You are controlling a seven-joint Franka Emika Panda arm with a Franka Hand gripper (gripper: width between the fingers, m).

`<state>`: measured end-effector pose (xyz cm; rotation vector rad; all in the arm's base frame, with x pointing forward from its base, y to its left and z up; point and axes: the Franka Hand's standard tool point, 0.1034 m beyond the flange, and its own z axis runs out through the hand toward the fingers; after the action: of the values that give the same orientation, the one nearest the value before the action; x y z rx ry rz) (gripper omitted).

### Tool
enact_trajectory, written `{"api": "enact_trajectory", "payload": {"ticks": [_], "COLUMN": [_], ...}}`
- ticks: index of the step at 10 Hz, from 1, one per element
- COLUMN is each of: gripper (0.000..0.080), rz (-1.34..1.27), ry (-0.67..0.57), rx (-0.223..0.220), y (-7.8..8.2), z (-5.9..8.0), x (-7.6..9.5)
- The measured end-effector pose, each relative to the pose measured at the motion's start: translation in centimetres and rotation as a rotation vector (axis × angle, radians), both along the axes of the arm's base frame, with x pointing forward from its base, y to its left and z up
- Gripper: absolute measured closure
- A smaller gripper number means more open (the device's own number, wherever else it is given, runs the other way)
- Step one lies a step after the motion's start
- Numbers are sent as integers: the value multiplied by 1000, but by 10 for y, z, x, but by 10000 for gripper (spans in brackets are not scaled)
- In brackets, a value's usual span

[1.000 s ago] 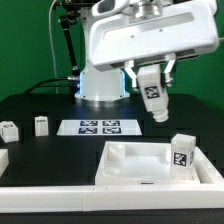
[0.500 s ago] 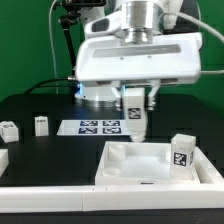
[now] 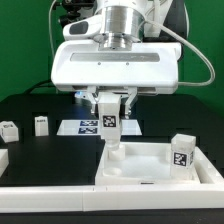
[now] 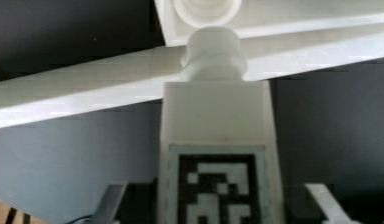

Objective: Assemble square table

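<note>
Carried over from the exterior view's right, the end effector (image 3: 109, 110), clamped on a tagged leg (image 3: 111, 135), now poises it upright at the corner socket (image 4: 207, 10) on that view's left of the slab (image 3: 150, 168) lying on the desk (image 3: 40, 105), apparently ready for insertion.

The tabletop (image 3: 150, 166) is plain white on a black table (image 3: 40, 157). The leg (image 3: 110, 133) above it is white with a black-and-white tag, and so is the marker board (image 3: 84, 127) behind it.
</note>
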<state>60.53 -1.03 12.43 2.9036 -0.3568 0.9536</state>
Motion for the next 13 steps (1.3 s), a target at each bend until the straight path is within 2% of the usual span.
{"api": "enact_trajectory", "payload": {"ticks": [1, 2, 3, 5, 9, 11, 13], "gripper": [511, 511, 511, 511, 511, 511, 511], "rz": [8, -3, -17, -24, -21, -19, -10], "ry": [-37, -16, -6, 16, 15, 21, 27], "rx": [-14, -19, -20, -18, -25, -33, -40], "y": [1, 2, 4, 8, 5, 1, 1], "z": [-2, -19, -30, -39, -39, -45, -50], "x": [2, -1, -1, -7, -5, 4, 6]}}
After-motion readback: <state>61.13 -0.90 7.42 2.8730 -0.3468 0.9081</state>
